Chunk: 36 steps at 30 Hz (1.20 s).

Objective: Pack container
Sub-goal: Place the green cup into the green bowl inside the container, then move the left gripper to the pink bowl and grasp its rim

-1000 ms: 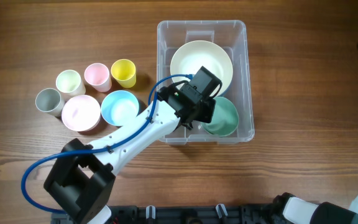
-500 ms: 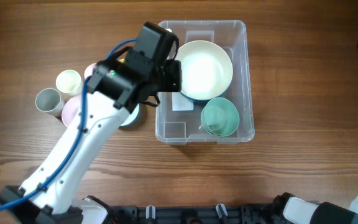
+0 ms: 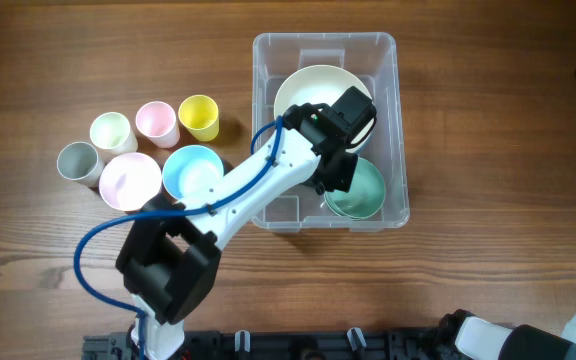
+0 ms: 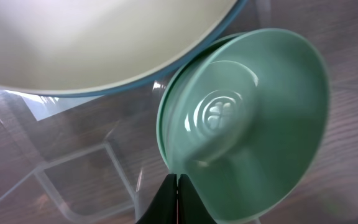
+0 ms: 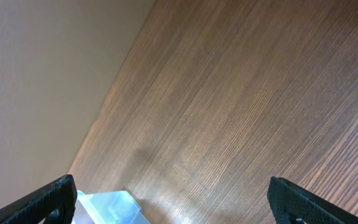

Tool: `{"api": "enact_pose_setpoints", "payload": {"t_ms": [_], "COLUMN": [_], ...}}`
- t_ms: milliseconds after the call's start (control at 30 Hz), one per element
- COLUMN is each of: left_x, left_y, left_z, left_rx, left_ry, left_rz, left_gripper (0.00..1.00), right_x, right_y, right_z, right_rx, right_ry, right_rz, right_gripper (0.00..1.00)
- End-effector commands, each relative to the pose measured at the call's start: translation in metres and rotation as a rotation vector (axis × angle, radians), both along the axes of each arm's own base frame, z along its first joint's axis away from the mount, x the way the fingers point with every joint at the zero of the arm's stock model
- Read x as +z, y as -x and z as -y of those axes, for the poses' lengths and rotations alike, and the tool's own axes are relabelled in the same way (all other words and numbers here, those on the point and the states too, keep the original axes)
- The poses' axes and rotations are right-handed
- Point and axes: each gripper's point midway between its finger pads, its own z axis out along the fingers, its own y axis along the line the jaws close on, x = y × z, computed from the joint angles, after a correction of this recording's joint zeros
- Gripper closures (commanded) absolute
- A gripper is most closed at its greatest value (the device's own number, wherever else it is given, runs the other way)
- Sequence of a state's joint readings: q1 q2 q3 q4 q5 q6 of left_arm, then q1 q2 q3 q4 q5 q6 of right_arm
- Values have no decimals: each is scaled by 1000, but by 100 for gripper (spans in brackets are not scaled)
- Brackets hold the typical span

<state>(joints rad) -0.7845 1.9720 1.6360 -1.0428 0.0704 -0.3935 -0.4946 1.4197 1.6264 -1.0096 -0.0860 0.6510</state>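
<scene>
**Left gripper shut at the green bowl, inside the tub**

Nearest the front edge of the bench, the left arm rises and reaches away to the right, over the tub's near-left corner. The tub sits right of the bench's centre, and the left gripper hangs within its walls, in the near half. In the left wrist view, the gripper has its jaws pressed together, with the tips at the left rim of the green bowl. I cannot tell whether that rim is caught between them.

The green bowl lies in the tub's near-right corner. Beyond it, the cream bowl fills the far half, its edge overlapping the green one.

Left of the tub, near to far, stand a pink bowl and a blue bowl, then a grey cup, a cream cup, a pink cup and a yellow cup.

The right gripper is spread wide over bare wood, holding nothing.
</scene>
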Motion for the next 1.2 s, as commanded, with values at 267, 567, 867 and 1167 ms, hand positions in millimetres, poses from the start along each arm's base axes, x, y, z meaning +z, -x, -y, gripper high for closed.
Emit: {"api": "enact_pose_setpoints", "payload": {"t_ms": [267, 567, 867, 1167], "left_x": [44, 147, 73, -34], "left_y": [-25, -32, 3, 36], "left_z": [-53, -272, -413, -402], "left_rx": [103, 849, 1396, 1431], "left_ry": [-126, -194, -101, -68], "left_rz": [105, 197, -73, -211], "left_gripper": [96, 48, 39, 35], "right_x": [0, 0, 0, 0], "right_y": [-1, -1, -1, -1], "right_z": [0, 0, 0, 0], "right_rx": [-2, -2, -2, -2], "right_ry": [-8, -8, -8, -8], "right_rz": [2, 2, 2, 2], "right_gripper": [0, 0, 0, 0]}}
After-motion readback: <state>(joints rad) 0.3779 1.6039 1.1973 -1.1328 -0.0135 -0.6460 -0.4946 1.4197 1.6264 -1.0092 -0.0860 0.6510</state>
